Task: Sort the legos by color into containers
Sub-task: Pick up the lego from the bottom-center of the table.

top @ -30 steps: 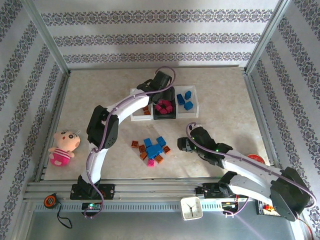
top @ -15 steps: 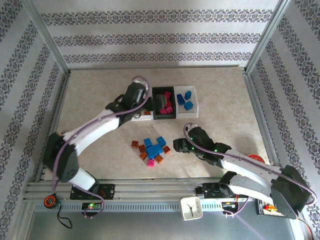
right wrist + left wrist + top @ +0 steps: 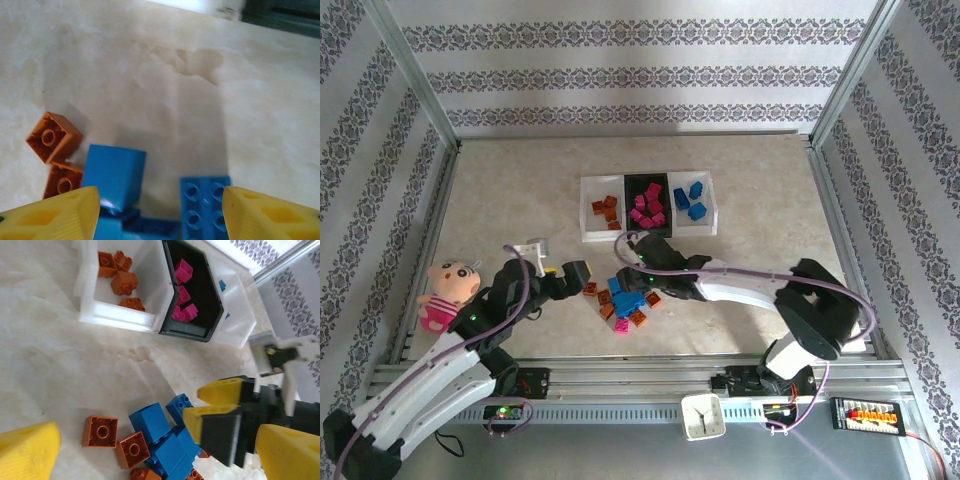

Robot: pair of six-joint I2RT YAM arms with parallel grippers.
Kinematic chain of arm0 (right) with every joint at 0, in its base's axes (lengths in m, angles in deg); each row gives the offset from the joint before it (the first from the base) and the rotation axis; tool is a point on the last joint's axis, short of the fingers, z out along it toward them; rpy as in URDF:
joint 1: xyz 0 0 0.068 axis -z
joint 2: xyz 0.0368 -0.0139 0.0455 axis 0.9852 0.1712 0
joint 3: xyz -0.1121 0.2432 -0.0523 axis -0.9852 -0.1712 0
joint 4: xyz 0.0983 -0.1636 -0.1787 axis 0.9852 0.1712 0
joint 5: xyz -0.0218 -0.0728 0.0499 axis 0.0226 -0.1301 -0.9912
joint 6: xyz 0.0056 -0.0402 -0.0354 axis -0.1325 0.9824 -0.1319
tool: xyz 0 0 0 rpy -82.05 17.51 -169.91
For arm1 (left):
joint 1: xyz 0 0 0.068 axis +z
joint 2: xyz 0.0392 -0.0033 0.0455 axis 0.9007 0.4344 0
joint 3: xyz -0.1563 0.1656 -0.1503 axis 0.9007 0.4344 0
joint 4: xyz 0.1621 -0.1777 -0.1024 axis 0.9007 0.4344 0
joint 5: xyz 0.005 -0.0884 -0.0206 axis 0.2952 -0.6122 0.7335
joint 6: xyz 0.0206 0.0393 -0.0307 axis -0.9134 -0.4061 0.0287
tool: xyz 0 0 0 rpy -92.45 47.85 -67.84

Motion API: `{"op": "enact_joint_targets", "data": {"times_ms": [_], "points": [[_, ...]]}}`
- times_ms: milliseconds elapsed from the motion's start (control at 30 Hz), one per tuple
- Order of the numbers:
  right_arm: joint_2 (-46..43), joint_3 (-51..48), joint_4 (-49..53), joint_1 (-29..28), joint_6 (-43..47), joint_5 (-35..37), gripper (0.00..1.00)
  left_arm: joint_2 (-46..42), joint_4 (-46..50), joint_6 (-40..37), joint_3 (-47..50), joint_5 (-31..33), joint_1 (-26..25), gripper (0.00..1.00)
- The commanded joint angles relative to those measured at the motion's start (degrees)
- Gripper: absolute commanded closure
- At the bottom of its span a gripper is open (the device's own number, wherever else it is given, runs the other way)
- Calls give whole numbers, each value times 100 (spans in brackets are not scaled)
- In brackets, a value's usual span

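A pile of blue, orange-brown and one magenta legos (image 3: 628, 298) lies mid-table. My right gripper (image 3: 628, 270) reaches left over the pile, open. In the right wrist view the gripper (image 3: 160, 215) straddles a studded blue brick (image 3: 205, 200) and a tilted blue brick (image 3: 115, 172), gripping nothing. My left gripper (image 3: 582, 275) hovers well above the table just left of the pile, open and empty; in its own view the gripper (image 3: 160, 460) faces the blue bricks (image 3: 165, 440) and the right arm's yellow fingers (image 3: 222, 390). The joined containers hold orange (image 3: 603, 210), magenta (image 3: 647, 208) and blue (image 3: 692, 200) bricks.
A pink plush doll (image 3: 448, 293) sits at the left edge beside my left arm. A small white clock (image 3: 701, 416) stands on the front rail. Metal frame rails border the table on all sides. The containers' near wall (image 3: 125, 315) is about a hand's width beyond the pile.
My left arm has pulled back from the containers and risen a little, to the pile's left. My right arm has swung left across the table onto the pile.
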Motion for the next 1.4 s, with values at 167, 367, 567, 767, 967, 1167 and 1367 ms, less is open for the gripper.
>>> {"op": "enact_joint_targets", "data": {"times_ms": [167, 367, 567, 767, 967, 1167, 1367], "points": [[808, 972, 448, -342, 330, 32, 38, -887, 1116, 348, 402, 355, -54, 0], [1237, 1284, 867, -388, 312, 230, 42, -800, 1103, 332, 434, 357, -56, 0], [1494, 1409, 922, -421, 333, 194, 47, -727, 1029, 314, 459, 362, -57, 0], [1519, 1406, 785, -442, 362, 80, 64, -696, 1052, 332, 469, 396, -56, 0], [1096, 1184, 397, -435, 457, 114, 76, -672, 1019, 367, 443, 479, -56, 0], [251, 975, 157, -320, 546, 234, 77, -619, 950, 402, 460, 495, -56, 0], [-806, 682, 283, 383, 529, 450, 78, -551, 757, 367, 515, 381, -56, 0]]}}
